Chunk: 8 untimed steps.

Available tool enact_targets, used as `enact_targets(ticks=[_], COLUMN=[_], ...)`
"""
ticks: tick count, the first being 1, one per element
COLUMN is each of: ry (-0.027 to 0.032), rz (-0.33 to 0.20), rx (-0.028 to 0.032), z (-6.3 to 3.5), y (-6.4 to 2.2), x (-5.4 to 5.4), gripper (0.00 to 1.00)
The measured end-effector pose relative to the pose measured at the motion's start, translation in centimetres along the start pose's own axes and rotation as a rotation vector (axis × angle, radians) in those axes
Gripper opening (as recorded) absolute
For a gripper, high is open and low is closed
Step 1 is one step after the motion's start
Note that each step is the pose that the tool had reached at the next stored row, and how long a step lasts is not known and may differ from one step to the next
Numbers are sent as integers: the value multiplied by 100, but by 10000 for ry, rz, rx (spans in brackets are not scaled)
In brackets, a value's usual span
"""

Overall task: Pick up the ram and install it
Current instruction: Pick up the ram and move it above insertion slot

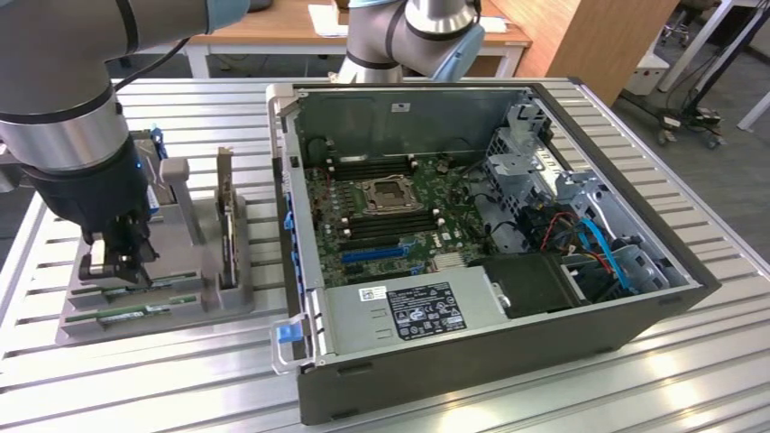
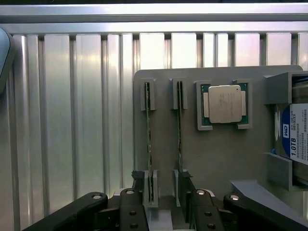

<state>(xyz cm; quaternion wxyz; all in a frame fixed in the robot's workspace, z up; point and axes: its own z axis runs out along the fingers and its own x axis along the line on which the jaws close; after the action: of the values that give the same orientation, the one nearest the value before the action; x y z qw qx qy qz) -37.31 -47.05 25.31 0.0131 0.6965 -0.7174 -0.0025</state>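
Ram (image 2: 148,144) on edge in grey holder (image 2: 216,159), directly below pincer (image 2: 164,211); jaws part open, long axis running between them.

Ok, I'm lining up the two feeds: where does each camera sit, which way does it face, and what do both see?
Exterior view: off the arm, raised, looking down over the slatted table at the open computer case; the arm and gripper show at the exterior view's left, at the gray holder.
Wrist view: on the wrist, looking straight down on the holder with two ram sticks on edge; the gripper's open fingers show.
Shared: holder, ram sticks, table, gripper.
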Motion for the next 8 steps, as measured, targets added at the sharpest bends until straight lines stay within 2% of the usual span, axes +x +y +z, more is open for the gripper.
enact_targets(ticks=[8], ry=[0], rz=[-1], rx=[-1], z=[97], y=[-2], x=[6], gripper=[42])
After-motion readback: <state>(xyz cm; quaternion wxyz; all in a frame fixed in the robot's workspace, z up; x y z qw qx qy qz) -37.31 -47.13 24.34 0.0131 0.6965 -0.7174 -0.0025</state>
